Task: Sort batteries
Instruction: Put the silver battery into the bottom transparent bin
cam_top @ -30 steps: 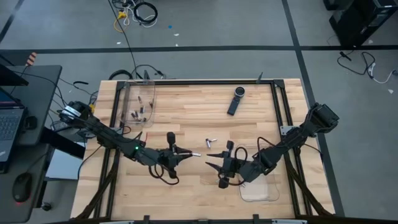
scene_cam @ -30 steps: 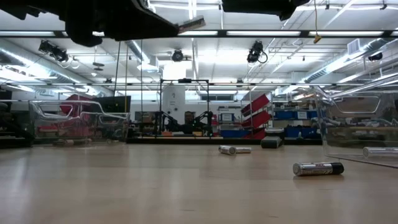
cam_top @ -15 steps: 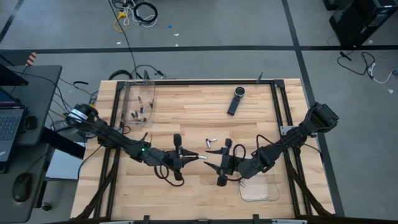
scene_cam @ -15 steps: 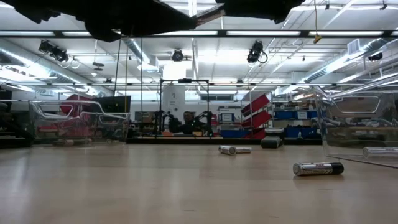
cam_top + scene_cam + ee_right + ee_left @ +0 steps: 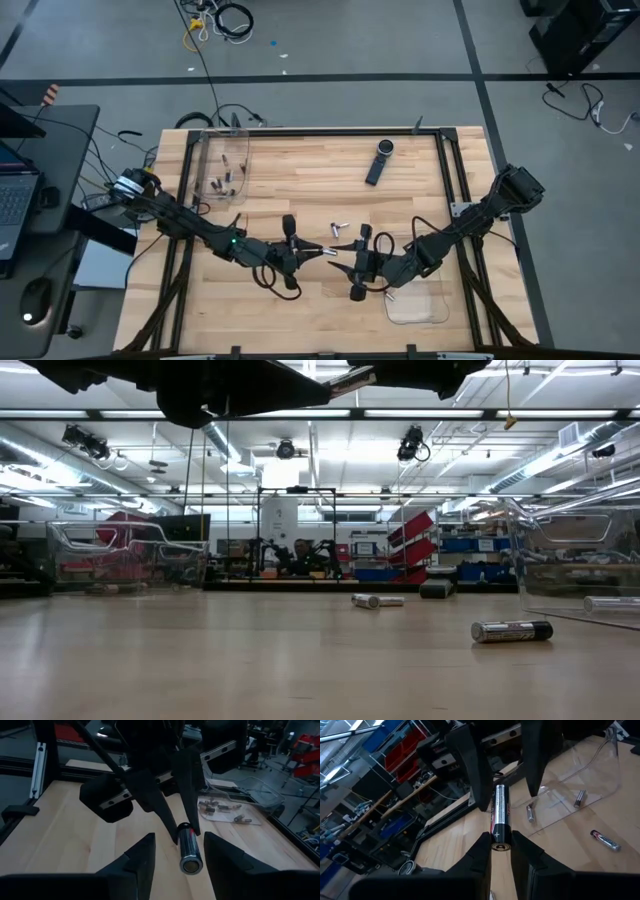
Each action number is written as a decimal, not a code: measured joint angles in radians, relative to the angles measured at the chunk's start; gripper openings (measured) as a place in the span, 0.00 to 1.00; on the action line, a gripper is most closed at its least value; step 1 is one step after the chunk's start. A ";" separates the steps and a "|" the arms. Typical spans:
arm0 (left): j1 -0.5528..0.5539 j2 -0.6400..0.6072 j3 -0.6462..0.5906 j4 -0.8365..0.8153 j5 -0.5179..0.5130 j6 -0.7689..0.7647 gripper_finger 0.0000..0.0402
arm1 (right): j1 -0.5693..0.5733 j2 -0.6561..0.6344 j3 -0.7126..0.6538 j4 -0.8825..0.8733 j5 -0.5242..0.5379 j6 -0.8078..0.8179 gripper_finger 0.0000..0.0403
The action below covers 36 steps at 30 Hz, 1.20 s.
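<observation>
My left gripper is over the table's middle, shut on one battery, a silvery cylinder with a dark band. My right gripper faces it, open, with one finger on each side of the battery's far end, not touching it. Two loose batteries lie on the wood just beyond the grippers, and another lies nearer. A clear tray at the far left holds several batteries. A second clear tray at the near right holds a few. My left gripper pinches the battery by its near end between its two fingers. The fingers come level from the table's left and lie along the battery. It is lifted clear of the table, roughly level, and its free end sticks out between my right gripper's fingers.
A long black remote-like device lies toward the far edge. Black rails frame the wooden top. Bare wood lies between the left tray and the grippers.
My left gripper has carried the battery toward the table's right, up to my right gripper, until the battery's free end came between the right fingers. It stayed shut on the battery. My right gripper stayed open and almost in place.
</observation>
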 joint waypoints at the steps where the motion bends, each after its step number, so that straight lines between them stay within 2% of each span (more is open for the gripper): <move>1: 0.000 0.000 0.000 0.001 0.000 0.000 0.12 | 0.000 0.000 0.000 -0.002 0.000 0.000 0.37; 14: 0.000 -0.001 0.000 0.009 -0.002 -0.001 0.12 | 0.000 0.000 0.000 -0.026 0.000 0.008 0.25; 25: -0.001 -0.001 -0.001 0.005 -0.001 -0.002 0.12 | 0.000 -0.001 0.000 -0.034 0.002 0.008 0.10; 29: -0.001 -0.001 -0.001 0.004 -0.001 -0.033 0.17 | -0.001 -0.001 0.000 -0.036 0.002 0.019 0.10; 36: 0.000 -0.001 -0.001 0.002 -0.005 -0.062 0.32 | -0.001 -0.002 0.000 -0.043 0.000 0.037 0.10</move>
